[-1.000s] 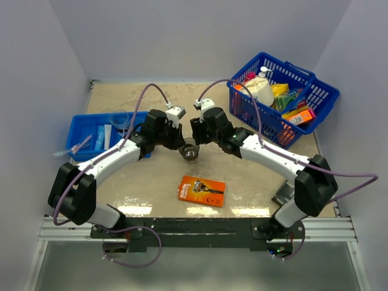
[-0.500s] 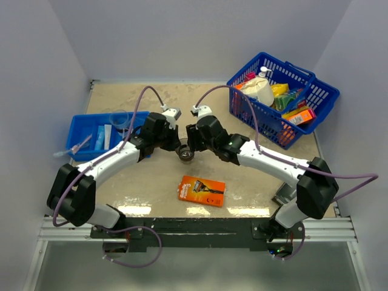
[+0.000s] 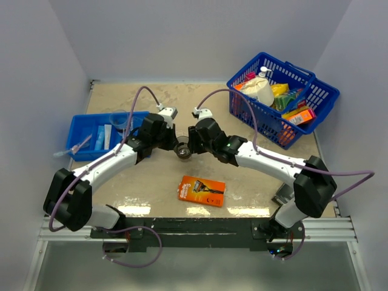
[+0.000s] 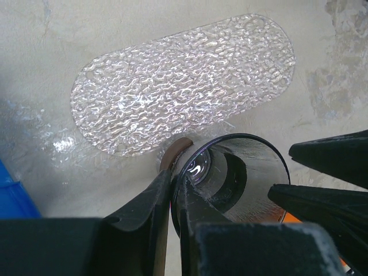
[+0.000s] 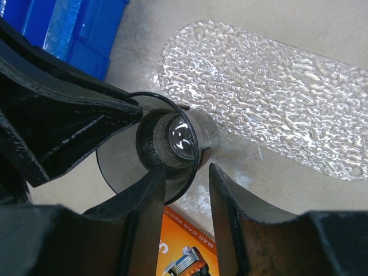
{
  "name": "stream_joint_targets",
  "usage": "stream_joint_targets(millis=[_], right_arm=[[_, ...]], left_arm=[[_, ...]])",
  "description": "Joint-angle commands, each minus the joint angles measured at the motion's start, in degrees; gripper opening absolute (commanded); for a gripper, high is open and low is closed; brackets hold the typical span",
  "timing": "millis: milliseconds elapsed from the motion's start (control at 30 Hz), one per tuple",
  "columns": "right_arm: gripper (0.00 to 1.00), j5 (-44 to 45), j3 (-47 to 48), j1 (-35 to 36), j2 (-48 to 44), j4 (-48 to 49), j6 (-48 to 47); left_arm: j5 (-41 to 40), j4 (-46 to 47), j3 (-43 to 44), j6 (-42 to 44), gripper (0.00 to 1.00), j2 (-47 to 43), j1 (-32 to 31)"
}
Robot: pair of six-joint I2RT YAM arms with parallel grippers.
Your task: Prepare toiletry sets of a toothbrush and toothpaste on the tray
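Observation:
A brownish translucent cup (image 3: 183, 151) hangs tilted between both arms at the table's middle. My left gripper (image 4: 176, 185) is shut on the cup's (image 4: 230, 178) rim wall, one finger inside and one outside. My right gripper (image 5: 187, 172) is open, straddling the opposite wall of the cup (image 5: 167, 149), with a gap still at its outer finger. Just beyond the cup lies the clear, textured tray (image 4: 184, 86), seen also in the right wrist view (image 5: 270, 98). Blue and white toothpaste tubes (image 3: 103, 136) lie in the blue bin. A toothbrush (image 3: 74, 148) pokes over that bin's left edge.
The blue compartment bin (image 3: 85, 130) sits at the left with a clear cup (image 3: 119, 119) at its back. At the back right stands a blue wire basket (image 3: 315, 85) full of goods. An orange razor pack (image 3: 202, 190) lies in front of the grippers.
Both grippers and the cup have shifted slightly left. The right gripper has come onto the cup's rim and its jaws have narrowed around the wall.

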Motion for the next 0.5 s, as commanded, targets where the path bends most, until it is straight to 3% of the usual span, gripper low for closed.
stream_joint_targets(millis=[0, 233, 367, 400, 433, 467], right_arm=[[0.38, -0.23, 1.25, 0.73, 2.01, 1.12, 2.31], [0.29, 1.44, 2.58, 1.09, 3.78, -0.20, 2.40], [0.10, 1.70, 3.45, 1.17, 4.48, -0.46, 2.57], [0.01, 1.79, 4.06, 1.17, 5.00, -0.82, 2.66], [0.00, 2.05, 4.42, 1.09, 5.27, -2.04, 2.31], [0.00, 2.92, 4.77, 1.17, 5.36, -2.48, 2.05]], left_arm=[[-0.29, 6.82, 0.15, -1.60, 0.00, -3.63, -0.28], [0.40, 7.69, -0.29, -1.69, 0.00, -4.07, -0.19], [4.44, 8.49, -0.73, -1.43, 0.00, -4.16, -0.28], [5.15, 8.49, -0.81, -1.26, 0.00, -4.42, -0.28], [6.29, 10.66, -0.90, -1.25, 0.01, -4.51, -0.19], [6.65, 10.68, -0.99, -1.17, 0.08, -4.77, -0.19]])
